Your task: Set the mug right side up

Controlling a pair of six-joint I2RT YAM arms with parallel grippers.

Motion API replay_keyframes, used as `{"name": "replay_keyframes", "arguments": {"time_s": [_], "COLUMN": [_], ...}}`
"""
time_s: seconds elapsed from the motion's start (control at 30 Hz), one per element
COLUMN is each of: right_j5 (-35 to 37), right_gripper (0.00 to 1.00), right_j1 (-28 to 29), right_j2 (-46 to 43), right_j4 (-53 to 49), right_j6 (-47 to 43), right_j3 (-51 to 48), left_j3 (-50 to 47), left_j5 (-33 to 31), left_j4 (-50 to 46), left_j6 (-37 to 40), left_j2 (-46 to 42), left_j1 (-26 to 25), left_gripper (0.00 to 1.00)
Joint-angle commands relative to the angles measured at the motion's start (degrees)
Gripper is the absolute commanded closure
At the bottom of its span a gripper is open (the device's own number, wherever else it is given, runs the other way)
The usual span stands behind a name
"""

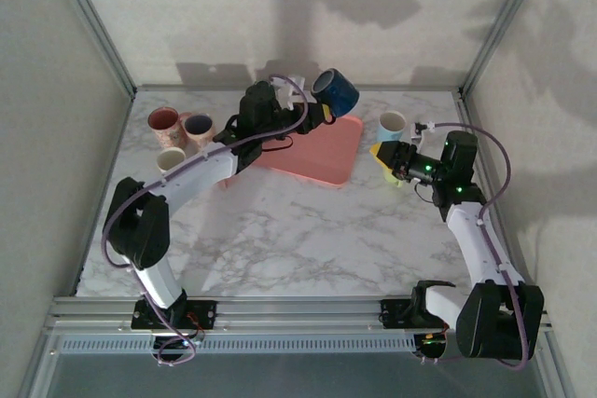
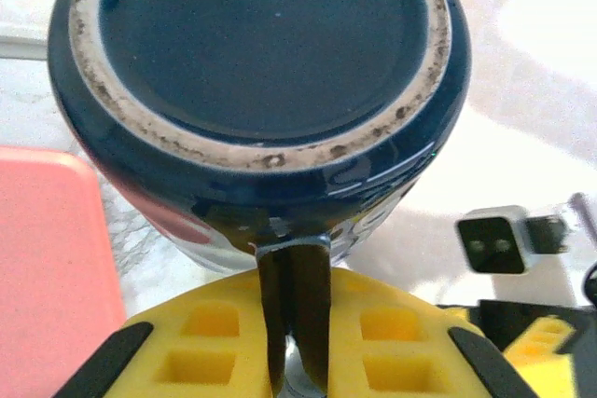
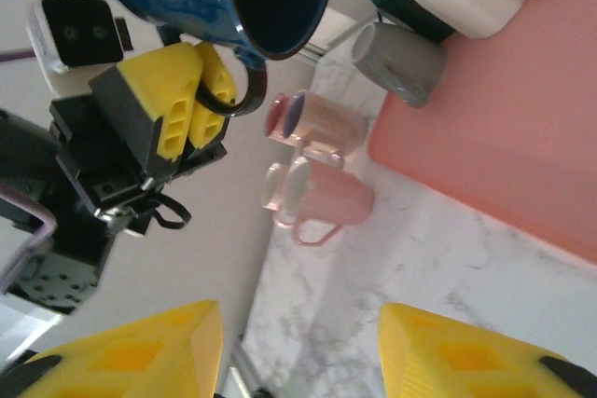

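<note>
blue mug (image 1: 336, 90) is held aloft, tipped sideways, over the far edge of the pink tray (image 1: 326, 160), its handle clamped by the left gripper (image 1: 322, 111). right gripper (image 1: 384, 160) is seen parted, nothing gripped.

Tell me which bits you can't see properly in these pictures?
- Left wrist view: the blue mug shows its base. Its own body hides the opening, and the left claw covers most of the handle.
- Right wrist view: the top edge cuts off part of the blue mug, and the bottom edge cuts off the right claw.
- Top view: the left arm covers the far-left corner of the pink tray.
</note>
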Motion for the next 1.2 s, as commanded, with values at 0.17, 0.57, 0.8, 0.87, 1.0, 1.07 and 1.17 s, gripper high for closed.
{"name": "replay_keyframes", "arguments": {"time_s": [0.17,0.57,0.8,0.87,1.0,1.07,1.17], "right_j5": [-1.75,3.55,7.79,9.43,13.6,15.64,18.69], "right_gripper": [0.5,0.55,0.53,0.53,0.53,0.53,0.54], "right_j1": [3.37,10.91,15.15,16.46,18.75,19.4,19.95], "right_j2": [1.0,8.92,12.41,13.7,14.78,14.91,15.15], "right_j4": [25.31,46.98,52.23,54.96,57.65,58.37,60.56], "right_j6": [16.89,29.14,33.01,35.18,37.56,38.45,40.33], "right_j3": [-3.85,-3.68,-2.58,-2.32,-1.8,-1.83,-2.34], "left_j3": [-5.01,-9.28,-10.21,-10.22,-10.21,-10.3,-10.47], "left_j5": [2.95,3.63,3.67,3.67,3.83,3.94,3.94], "left_j4": [19.66,25.37,27.52,27.61,28.09,28.31,28.58], "left_j6": [-8.72,-12.74,-13.56,-13.28,-13.35,-13.32,-13.41], "left_j2": [-6.26,-8.6,-8.96,-8.99,-8.81,-8.9,-9.11], "left_j1": [-0.66,-2.36,-3.17,-3.29,-3.59,-3.67,-3.87], "left_gripper": [1.0,1.0,1.0,1.0,1.0,1.0,1.0]}}
